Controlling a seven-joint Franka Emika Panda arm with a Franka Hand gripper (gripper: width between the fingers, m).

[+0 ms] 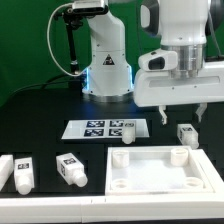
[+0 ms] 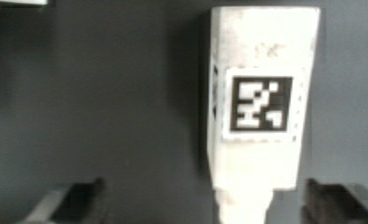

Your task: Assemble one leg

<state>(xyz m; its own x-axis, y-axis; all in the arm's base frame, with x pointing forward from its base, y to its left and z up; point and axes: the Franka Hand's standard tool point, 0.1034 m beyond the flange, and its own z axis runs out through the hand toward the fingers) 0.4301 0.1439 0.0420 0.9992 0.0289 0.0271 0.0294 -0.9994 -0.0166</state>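
A leg [image 1: 186, 134], a stubby white post with a black-and-white tag, lies on the black table at the exterior view's right, just behind the big white tray-like piece [image 1: 200, 178]. My gripper [image 1: 180, 112] hovers above this leg, open and empty. In the wrist view the leg [image 2: 261, 100] lies lengthwise with its tag up. Its narrow end reaches in between my two dark fingertips [image 2: 74, 200], nearer one finger than the other and touching neither. My gripper [image 2: 207, 205] holds nothing.
Two more legs [image 1: 20, 172] [image 1: 70, 168] lie at the exterior view's front left, with part of another white piece [image 1: 4, 165] at the edge. The marker board [image 1: 105, 128] lies in the middle, before the robot base [image 1: 108, 70].
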